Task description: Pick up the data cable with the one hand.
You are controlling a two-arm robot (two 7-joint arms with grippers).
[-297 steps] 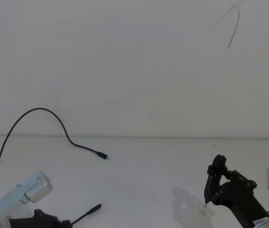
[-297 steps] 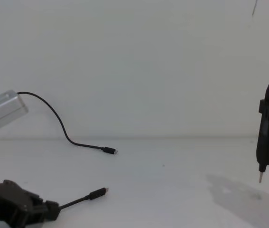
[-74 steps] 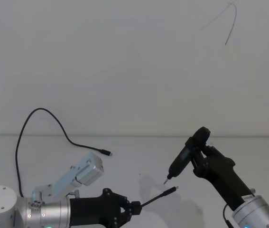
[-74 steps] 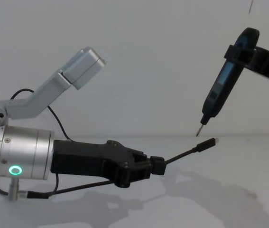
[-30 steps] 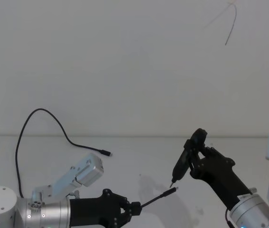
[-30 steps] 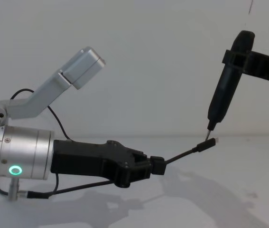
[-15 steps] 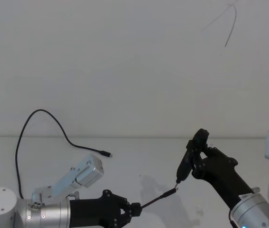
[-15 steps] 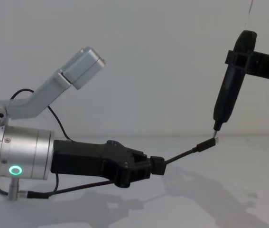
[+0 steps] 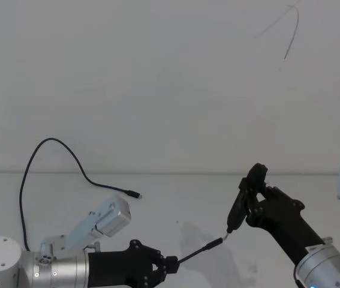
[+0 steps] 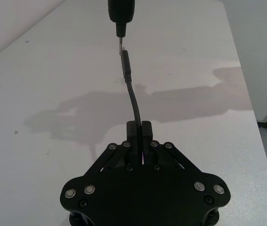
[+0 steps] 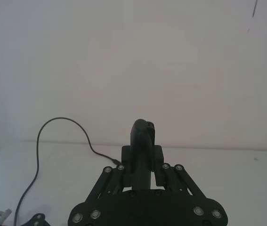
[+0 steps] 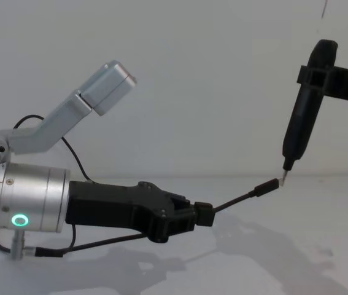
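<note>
Gripping the data cable [image 12: 235, 201] lower centre, left tool [image 12: 203, 215] wanted steadiness, I'd say; right tool [image 12: 313, 78], upper right, clutched a screwdriver-like tool [image 12: 296, 135]

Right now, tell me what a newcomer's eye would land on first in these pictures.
The left gripper, low at the left, is shut on the data cable and holds its plug out above the table. At the right, the right gripper holds a black pen-shaped tool point-down, its metal tip right at the plug's silver end; whether they touch cannot be told. The same cable's other end loops at the left rear.
</note>
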